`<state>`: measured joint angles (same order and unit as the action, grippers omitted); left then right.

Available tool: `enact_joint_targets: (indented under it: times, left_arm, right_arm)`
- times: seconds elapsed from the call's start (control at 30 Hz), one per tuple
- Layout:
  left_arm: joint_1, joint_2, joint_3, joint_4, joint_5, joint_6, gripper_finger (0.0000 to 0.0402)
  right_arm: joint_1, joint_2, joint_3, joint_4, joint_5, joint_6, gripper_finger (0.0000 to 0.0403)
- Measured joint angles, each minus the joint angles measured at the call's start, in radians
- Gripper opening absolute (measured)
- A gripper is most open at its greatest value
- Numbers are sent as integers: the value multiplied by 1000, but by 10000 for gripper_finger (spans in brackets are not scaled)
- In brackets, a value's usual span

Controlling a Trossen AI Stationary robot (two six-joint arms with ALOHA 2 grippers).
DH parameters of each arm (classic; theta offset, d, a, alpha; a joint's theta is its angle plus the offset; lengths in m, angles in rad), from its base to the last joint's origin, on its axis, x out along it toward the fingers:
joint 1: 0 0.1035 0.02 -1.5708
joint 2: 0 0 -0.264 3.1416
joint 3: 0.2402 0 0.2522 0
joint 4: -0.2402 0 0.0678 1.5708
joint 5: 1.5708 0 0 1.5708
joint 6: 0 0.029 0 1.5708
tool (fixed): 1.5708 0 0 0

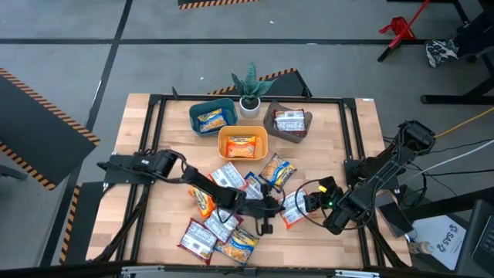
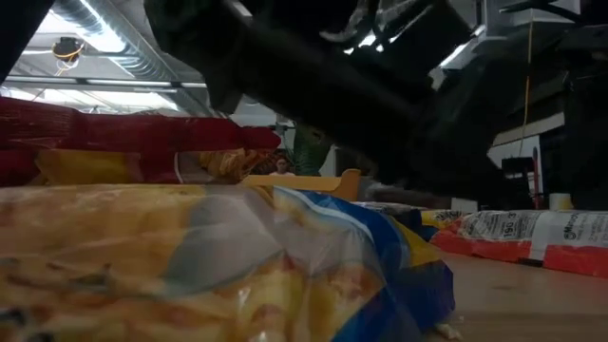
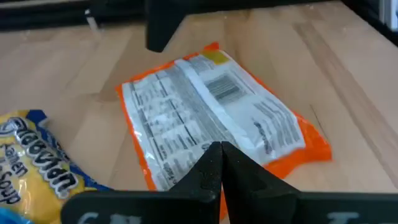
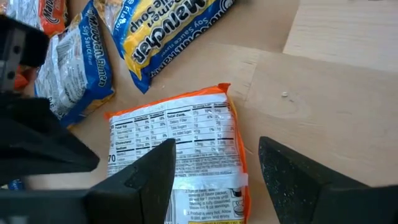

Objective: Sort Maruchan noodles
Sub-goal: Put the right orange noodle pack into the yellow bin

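Both arms have met over the same orange packet, which lies label side down, nutrition panel up, on the bare wooden surface at the right edge of the loose pile of Maruchan noodles. The right gripper hangs just above it with its fingers about half open, one over the packet and the other just past its edge — a stance that looks set for a pinch at that edge, though nothing is held yet. The left gripper reaches in from the other side with its fingers pressed together and empty, their tips right at the packet's edge; whether they touch it cannot be told, but closed tips there would suit nudging or pinning it flat. At the back of the surface three bins stand in a row beside a small potted plant: the teal bin holds a blue-and-yellow packet, the orange bin an orange one, the grey bin a red-and-white one. By that pattern, sorting has begun and most packets still wait in the pile.
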<state>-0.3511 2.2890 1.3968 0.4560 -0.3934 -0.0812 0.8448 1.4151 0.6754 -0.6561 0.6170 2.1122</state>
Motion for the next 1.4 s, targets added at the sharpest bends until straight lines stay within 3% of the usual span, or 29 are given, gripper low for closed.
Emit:
enact_joint_targets:
  times: [0.37,0.77,1.2,1.4]
  left_arm:
    - [48,-1,2,43,-4,31,0]
    - [45,42,4,39,57,-35,0]
    - [22,66,8,-3,18,-71,0]
    - [22,68,7,-5,18,-73,0]
  right_arm:
    - [0,0,0,1,3,-1,215]
    - [-1,0,0,4,1,2,215]
    - [0,0,0,4,-16,0,215]
    - [-1,0,0,62,16,-76,215]
